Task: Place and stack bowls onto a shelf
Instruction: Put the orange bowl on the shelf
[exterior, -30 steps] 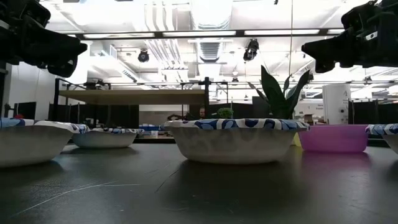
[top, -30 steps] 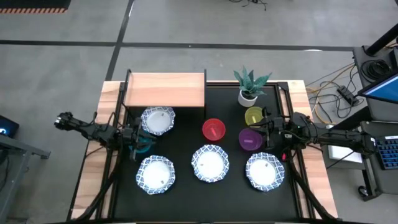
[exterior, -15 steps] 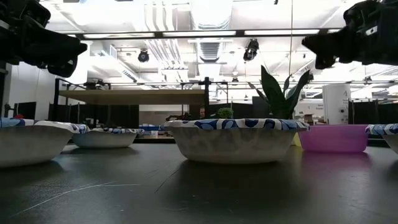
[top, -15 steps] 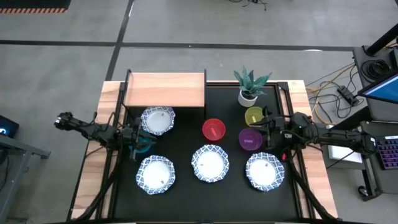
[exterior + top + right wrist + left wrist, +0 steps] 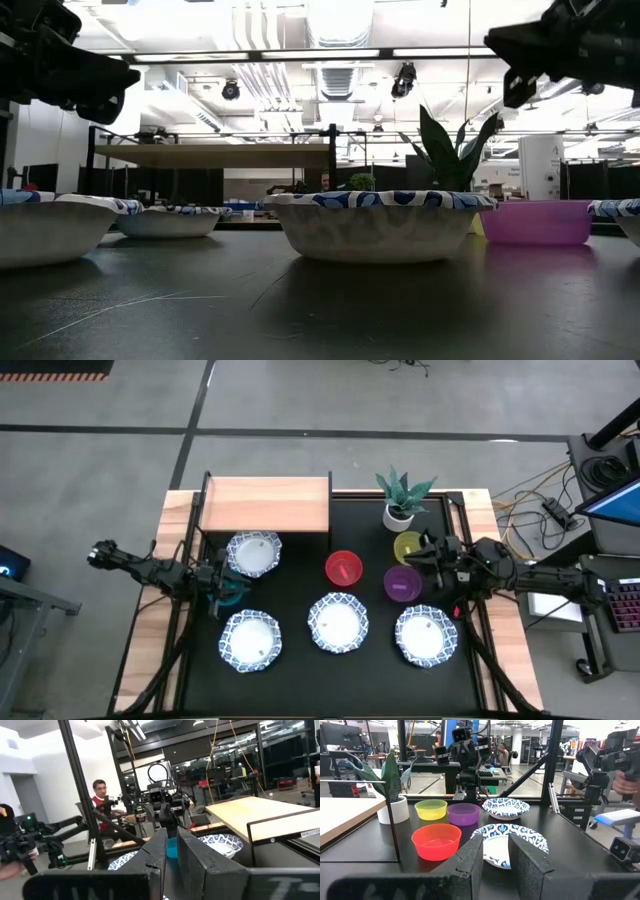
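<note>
1. Shelf (image 5: 265, 506) stands at the worktop's (image 5: 300, 660) far left corner with nothing on it, so by my reading no bowl has been placed yet.
2. Left gripper (image 5: 224, 593) hovers at the left edge, between the near-shelf white bowl (image 5: 253, 553) and the front-left white bowl (image 5: 250, 639). Its jaws show only a narrow gap in the left wrist view and grasp nothing.
3. To start well here, I judge the left arm should take the near-shelf bowl by the rim, lift it level and set it square on the board, leaving room for stacks beside it.
4. Red bowl (image 5: 343, 568) sits mid-worktop, with the middle white bowl (image 5: 337, 623) in front of it.
5. Purple bowl (image 5: 402, 583) and yellow bowl (image 5: 408, 546) lie right of centre, the plant (image 5: 400, 500) behind them; the right white bowl (image 5: 426, 636) is at the front.
6. Right gripper (image 5: 430, 556) hangs raised above the purple and yellow bowls, touching neither. Its jaws are nearly closed and hold nothing.
7. It should spread the jaws before coming down on a thin rim, and keep clear of the plant.
</note>
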Tool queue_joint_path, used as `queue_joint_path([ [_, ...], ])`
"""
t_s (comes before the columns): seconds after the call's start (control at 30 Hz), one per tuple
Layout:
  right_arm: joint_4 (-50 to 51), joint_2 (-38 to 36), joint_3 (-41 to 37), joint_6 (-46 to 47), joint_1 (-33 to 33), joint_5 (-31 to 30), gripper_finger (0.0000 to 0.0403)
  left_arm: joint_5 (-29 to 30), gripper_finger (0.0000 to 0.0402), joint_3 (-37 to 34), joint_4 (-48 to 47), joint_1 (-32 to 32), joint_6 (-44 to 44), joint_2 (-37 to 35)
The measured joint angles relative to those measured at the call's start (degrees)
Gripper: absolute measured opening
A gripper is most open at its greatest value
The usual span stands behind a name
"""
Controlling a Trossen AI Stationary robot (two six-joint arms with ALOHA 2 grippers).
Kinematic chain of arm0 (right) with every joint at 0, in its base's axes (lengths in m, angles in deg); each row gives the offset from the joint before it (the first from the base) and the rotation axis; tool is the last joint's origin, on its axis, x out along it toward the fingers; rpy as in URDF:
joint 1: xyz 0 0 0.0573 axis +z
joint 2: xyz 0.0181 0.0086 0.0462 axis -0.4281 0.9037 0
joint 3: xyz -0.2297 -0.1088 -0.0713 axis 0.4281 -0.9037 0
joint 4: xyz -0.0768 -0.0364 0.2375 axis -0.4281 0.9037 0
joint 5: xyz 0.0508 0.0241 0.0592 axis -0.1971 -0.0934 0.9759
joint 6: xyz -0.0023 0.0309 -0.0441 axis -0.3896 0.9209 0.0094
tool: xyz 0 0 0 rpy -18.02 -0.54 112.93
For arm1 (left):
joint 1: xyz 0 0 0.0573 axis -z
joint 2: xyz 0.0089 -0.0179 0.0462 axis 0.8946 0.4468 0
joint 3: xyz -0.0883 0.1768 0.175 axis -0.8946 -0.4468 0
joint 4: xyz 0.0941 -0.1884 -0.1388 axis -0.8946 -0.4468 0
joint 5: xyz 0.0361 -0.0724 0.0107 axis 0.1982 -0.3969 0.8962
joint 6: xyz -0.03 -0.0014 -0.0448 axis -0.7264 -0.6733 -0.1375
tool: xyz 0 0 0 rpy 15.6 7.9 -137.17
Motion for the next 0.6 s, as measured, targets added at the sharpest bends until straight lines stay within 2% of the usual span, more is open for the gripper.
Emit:
queue_joint_path([
  [0.23,0.1,8.9,6.9,-2.8,0.0,0.0,0.0034,0.0,0.0075,0.0,2.8,0.0,0.0,0.0],
  [0.47,4.2,17.2,14.5,-3.8,0.0,0.0,0.0034,0.0,0.0075,0.0,15.6,0.0,-2.7,0.0],
  [0.6,10.4,21.2,20.4,-4.2,0.0,0.4,0.0034,0.0,0.0075,0.0,24.1,0.0,-3.2,0.0],
])
